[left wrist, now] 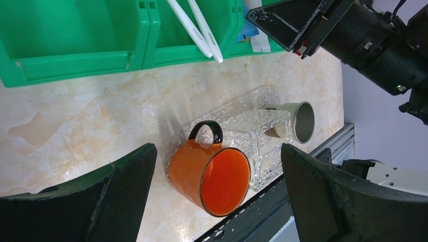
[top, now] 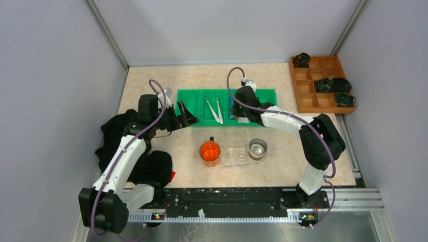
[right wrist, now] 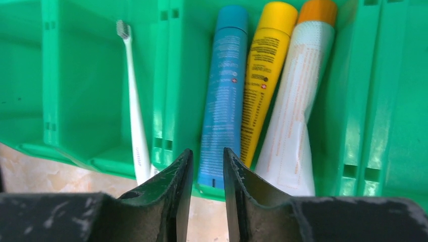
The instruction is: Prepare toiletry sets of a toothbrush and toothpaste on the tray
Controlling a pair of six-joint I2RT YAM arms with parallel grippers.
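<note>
Your left jaws spread wide. At the clear plastic tray's (top: pixel 233 156) twelve o'clock, your right jaws straddle the flat blue toothpaste tube (right wrist: pixel 222 91); whether they pinch it is unclear.

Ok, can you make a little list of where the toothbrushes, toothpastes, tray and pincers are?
brushes: two, side by side in the bin's middle part
tubes: blue, yellow, white, in the bin's right part
tray: between mug and cup, no brush or tube on it
left pincer: wide open, holding nothing
right pincer: jaws almost together at the blue tube's near end; grip unclear
</note>
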